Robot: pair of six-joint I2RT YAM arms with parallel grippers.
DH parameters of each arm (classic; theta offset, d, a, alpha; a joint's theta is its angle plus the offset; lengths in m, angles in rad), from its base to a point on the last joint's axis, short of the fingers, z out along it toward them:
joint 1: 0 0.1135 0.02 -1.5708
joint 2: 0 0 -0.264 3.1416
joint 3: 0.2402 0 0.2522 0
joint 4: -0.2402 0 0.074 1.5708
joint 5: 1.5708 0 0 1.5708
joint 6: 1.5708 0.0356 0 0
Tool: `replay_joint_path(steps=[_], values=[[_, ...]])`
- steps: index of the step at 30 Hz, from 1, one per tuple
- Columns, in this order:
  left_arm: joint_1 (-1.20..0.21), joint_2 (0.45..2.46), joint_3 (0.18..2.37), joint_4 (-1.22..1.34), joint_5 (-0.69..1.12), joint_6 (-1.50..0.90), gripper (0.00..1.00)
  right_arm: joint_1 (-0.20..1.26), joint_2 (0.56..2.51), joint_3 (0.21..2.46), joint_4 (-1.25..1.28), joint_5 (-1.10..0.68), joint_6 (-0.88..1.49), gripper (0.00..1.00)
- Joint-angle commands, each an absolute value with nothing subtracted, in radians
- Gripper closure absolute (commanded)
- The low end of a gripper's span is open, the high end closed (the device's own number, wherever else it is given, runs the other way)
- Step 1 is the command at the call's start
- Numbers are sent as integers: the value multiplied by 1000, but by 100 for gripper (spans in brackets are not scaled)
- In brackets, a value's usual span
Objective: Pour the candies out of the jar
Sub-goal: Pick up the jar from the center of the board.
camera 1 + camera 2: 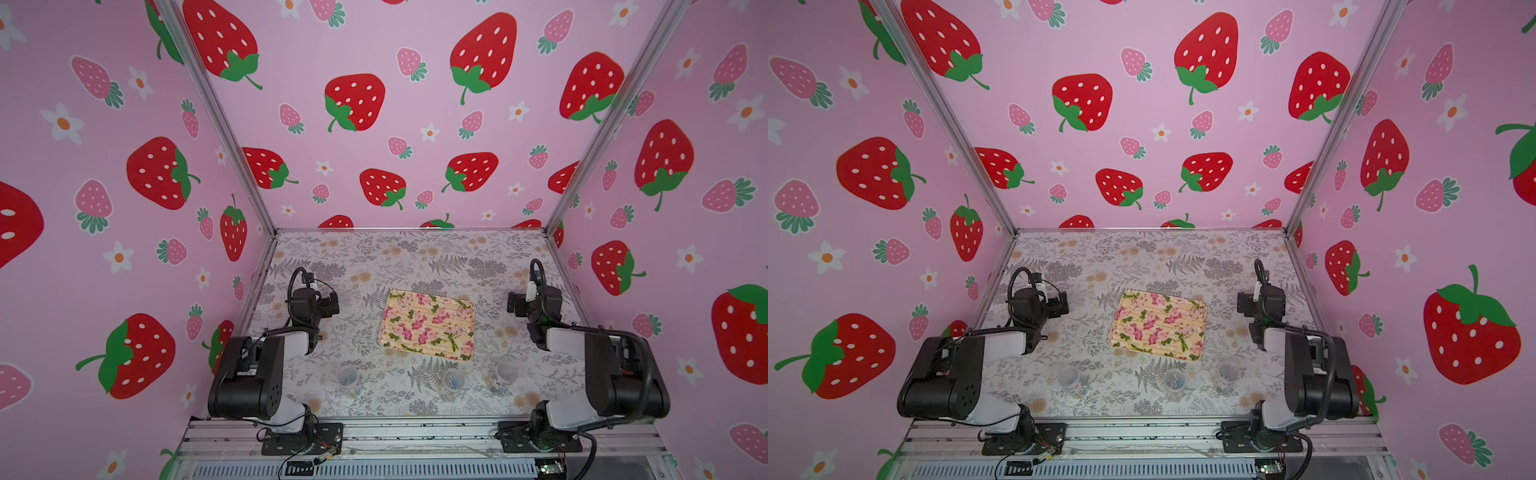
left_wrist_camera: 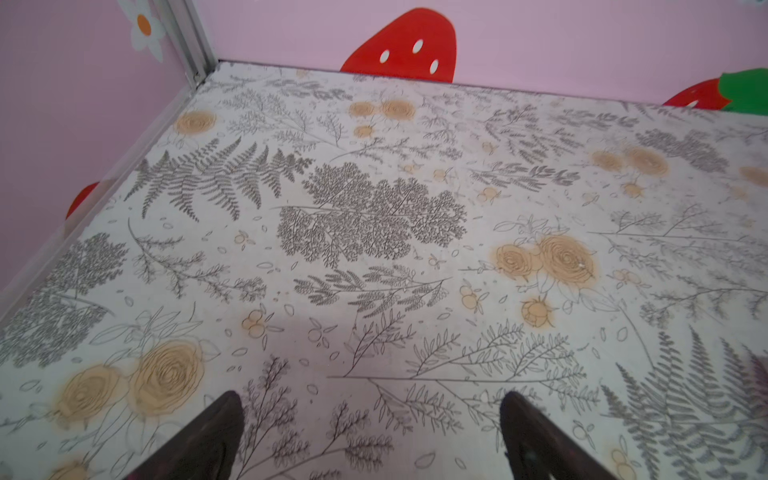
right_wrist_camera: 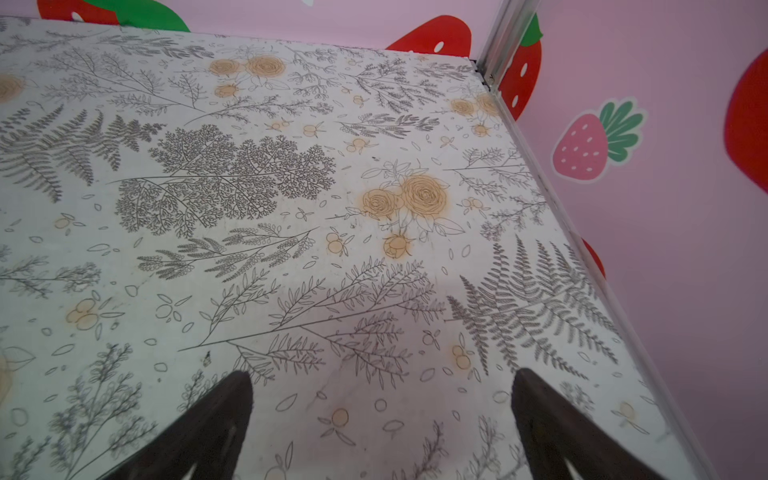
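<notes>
Flanking the floral tray (image 1: pixel 428 324) with left gripper (image 1: pixel 331 304) and right gripper (image 1: pixel 513 306) both spread wide and empty, likely leaving its face clear for pouring, with candies (image 1: pixel 454 380) waiting in three upright clear jars (image 1: pixel 347 376) off its near edge.

Three clear jars stand on the one desk (image 1: pixel 374 266): the left jar (image 1: pixel 347 377), the middle jar (image 1: pixel 452 381) and the right jar (image 1: pixel 505 372). There is one floral tray (image 1: pixel 428 324). There are two robot arms, the left arm (image 1: pixel 266 365) and the right arm (image 1: pixel 602 365). Each carries one gripper, the left gripper (image 2: pixel 374 415) and the right gripper (image 3: pixel 382 399) (two dark jaws apiece, four in all). The candies (image 1: pixel 1079 390) are too small and blurred to count.
</notes>
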State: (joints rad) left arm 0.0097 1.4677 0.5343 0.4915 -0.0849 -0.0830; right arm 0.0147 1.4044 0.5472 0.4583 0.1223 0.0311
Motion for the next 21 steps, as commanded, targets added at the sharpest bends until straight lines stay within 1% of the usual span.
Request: replay_joint_path(steps=[1, 3, 5, 7, 10, 14, 17, 21], values=[[13, 1336, 706, 168, -32, -146, 2, 22, 1179, 749, 4, 88, 137, 1], [-19, 1262, 746, 85, 19, -160, 2, 43, 1110, 886, -260, 74, 172, 1], [-58, 1207, 783, 25, 75, -153, 2, 76, 1068, 985, -468, 102, 181, 1], [-104, 1173, 822, -42, 94, -150, 1, 98, 1021, 1025, -615, 107, 202, 1], [-176, 1144, 851, -114, 97, -155, 1, 130, 950, 1013, -776, 85, 265, 1], [-231, 1128, 839, -129, 144, -193, 1, 233, 918, 982, -923, 109, 344, 1], [-278, 1119, 816, -119, 185, -226, 1, 298, 917, 1007, -1052, 121, 408, 1], [-351, 1126, 785, -94, 160, -219, 1, 352, 861, 1019, -1158, 115, 500, 1]])
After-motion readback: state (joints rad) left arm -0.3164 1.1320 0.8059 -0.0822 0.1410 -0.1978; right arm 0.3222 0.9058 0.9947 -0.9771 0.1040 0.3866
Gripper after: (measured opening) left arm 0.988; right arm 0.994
